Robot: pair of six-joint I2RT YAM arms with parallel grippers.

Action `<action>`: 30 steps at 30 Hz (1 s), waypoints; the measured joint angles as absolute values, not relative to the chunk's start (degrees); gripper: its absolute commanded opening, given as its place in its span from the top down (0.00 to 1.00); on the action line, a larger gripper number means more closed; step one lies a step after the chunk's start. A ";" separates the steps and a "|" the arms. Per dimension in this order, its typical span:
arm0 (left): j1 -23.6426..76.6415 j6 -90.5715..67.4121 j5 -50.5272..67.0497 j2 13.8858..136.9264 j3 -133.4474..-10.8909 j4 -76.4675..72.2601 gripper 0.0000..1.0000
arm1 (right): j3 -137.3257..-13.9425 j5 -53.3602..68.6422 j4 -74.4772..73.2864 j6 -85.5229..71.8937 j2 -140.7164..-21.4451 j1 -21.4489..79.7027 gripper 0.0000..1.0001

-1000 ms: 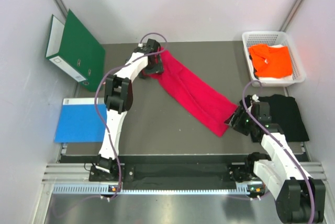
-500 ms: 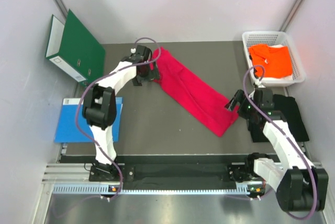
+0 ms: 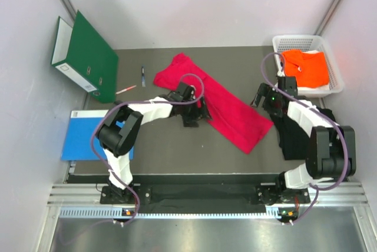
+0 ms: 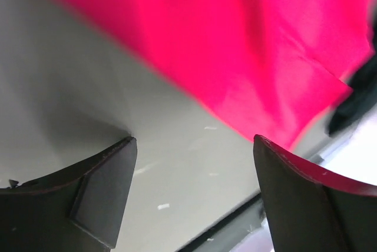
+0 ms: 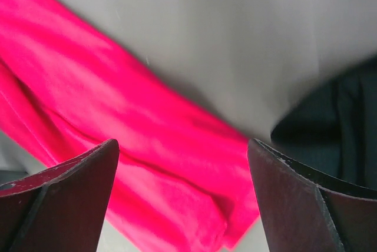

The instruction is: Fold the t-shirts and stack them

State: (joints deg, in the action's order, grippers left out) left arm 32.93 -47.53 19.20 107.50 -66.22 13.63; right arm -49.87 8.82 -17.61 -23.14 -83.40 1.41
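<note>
Cloth status: the red shirt (image 3: 221, 108) lies on the surface (image 3: 177, 146) as a long narrow band, running diagonally from the far left to the near right. My left pincer (image 4: 194, 143) is open, its fingers (image 4: 100, 187) spread with only bare surface between them. It sits just beside the near-left long edge of the red shirt, about midway along the band, and grips nothing. My right pincer (image 5: 182, 146) is also open and holds nothing. It hangs over the near-right end of the red shirt, between that end and the black shirt (image 3: 309, 131). The black shirt lies flat at the right edge of the surface, partly under my right arm, close to the red one. I cannot tell whether the two touch. The orange shirt (image 3: 306, 68) rests in the white basket (image 3: 297, 39) at the far right corner. A green binder (image 3: 88, 57) leans at the far left. A blue sheet (image 3: 88, 137) lies at the left edge, and two pens (image 3: 142, 76) lie near the binder.
</note>
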 measured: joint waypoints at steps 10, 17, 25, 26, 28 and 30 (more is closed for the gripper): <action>43.68 -55.46 21.47 116.49 -72.51 6.13 0.77 | -55.96 9.76 -15.38 -23.18 -88.99 1.39 0.11; 44.99 -57.34 21.85 119.31 -74.15 6.90 1.00 | -56.34 10.74 -14.90 -23.53 -89.45 1.41 0.10; 44.80 -56.71 17.47 113.19 -67.92 10.37 1.00 | -56.80 12.43 -14.55 -22.63 -92.77 1.45 0.11; 44.69 -56.51 16.80 111.90 -66.67 11.18 1.00 | -57.08 12.86 -14.61 -22.48 -93.54 1.54 0.11; 44.42 -55.99 15.35 109.38 -64.25 13.21 1.00 | -57.82 13.61 -14.39 -22.13 -95.15 2.15 0.11; 44.21 -55.51 14.48 107.15 -61.84 14.15 1.00 | -58.74 14.26 -14.17 -21.82 -96.79 3.27 0.11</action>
